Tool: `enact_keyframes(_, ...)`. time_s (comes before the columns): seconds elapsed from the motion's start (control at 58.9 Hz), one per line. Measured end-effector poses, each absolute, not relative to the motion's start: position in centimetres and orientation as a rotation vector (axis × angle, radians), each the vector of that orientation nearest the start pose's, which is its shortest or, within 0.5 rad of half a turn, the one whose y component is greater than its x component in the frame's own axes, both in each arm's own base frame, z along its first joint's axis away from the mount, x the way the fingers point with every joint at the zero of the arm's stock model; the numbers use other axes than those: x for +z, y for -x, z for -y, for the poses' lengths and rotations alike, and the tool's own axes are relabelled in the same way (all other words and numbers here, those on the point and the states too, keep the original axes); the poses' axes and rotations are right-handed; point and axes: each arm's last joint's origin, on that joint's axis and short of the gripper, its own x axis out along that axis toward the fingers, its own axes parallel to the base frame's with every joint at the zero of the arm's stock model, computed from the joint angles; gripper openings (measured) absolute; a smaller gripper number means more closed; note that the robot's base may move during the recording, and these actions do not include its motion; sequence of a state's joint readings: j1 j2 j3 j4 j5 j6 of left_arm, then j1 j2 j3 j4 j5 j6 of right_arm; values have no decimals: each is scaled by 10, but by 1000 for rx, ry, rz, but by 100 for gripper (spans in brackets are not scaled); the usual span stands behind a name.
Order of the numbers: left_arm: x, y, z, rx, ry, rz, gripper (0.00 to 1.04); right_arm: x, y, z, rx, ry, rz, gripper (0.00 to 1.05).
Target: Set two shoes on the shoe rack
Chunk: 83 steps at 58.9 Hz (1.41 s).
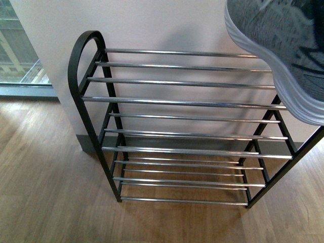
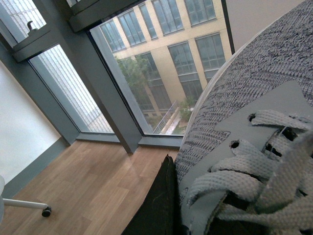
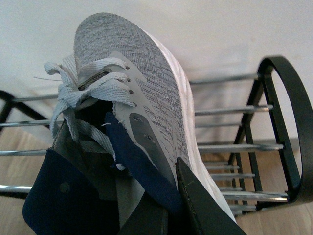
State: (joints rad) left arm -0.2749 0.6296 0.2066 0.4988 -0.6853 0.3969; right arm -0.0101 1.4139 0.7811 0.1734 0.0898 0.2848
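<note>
Above the right end of the shoe rack (image 1: 182, 101), a grey sneaker (image 1: 283, 45) was held off the bars, right claw (image 3: 171, 210) clamped on its collar, likely so it could be lowered sole-first onto the top shelf; a second sneaker (image 2: 244, 122) was gripped in the left claw (image 2: 168, 210).

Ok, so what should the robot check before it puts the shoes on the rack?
1. Shoe rack shelves free: ok, no shoes on them.
2. Right gripper holds the right-arm sneaker: ok, clamped at its opening.
3. That sneaker above the rack: ok, over its right end.
4. Left gripper holds the left-arm sneaker: ok, it is up off the floor.
5. Left-arm sneaker above the rack: cannot tell, only window and floor show behind it.
</note>
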Motion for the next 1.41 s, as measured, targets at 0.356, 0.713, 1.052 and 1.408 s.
enact_keyframes(0.356, 220, -144, 22, 417, -356, -15, 2, 211, -356, 62, -527, -383, -532, 1)
enact_keyframes(0.713, 220, -144, 22, 418, -356, -15, 2, 207, -368, 72, -591, -421, -522, 4)
enact_keyframes(1.052, 220, -144, 22, 418, -356, -15, 2, 243, -351, 68, -439, -395, -468, 68)
enact_keyframes(1.408, 220, -144, 22, 419, -356, -15, 2, 249, -295, 53, -35, -62, -75, 72)
